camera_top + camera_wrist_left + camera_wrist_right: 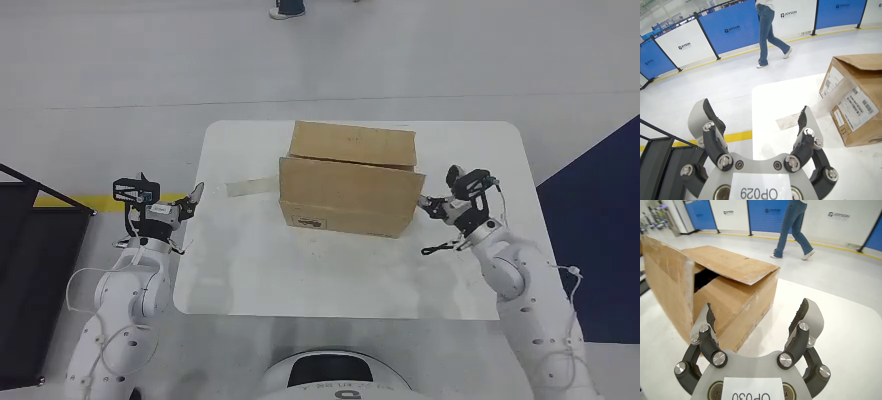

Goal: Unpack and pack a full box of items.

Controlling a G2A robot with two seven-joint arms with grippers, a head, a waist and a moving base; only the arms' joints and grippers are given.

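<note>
Beginning with the cardboard box: set on the white table, a little toward twelve o'clock from the middle, with its long side running from nine to three. Unsealed on top. On the twelve o'clock side, a long flap sagging over the opening. On the six o'clock side, the other flap raised nearly upright. Between them, a dark gap, with no telling what is inside.

Next, at nine o'clock of the box, a strip of tape lying flat on the table. Seemingly attached to the box's labelled end, judging by the left wrist view.

Farther out the same way, at the table's nine o'clock edge and well apart from the box, the left gripper, fingers spread wide and holding nothing.

At three o'clock, just beside the box's end with one finger at the raised flap's edge, the right gripper, fingers likewise spread and empty.

As for progress, by the look of things: seal removed and flaps loosened, so opening roughly done. No item out on the table, so unpacking itself not yet begun. Left to do: folding both flaps fully back, lifting everything out, then the whole of the repacking.
</note>
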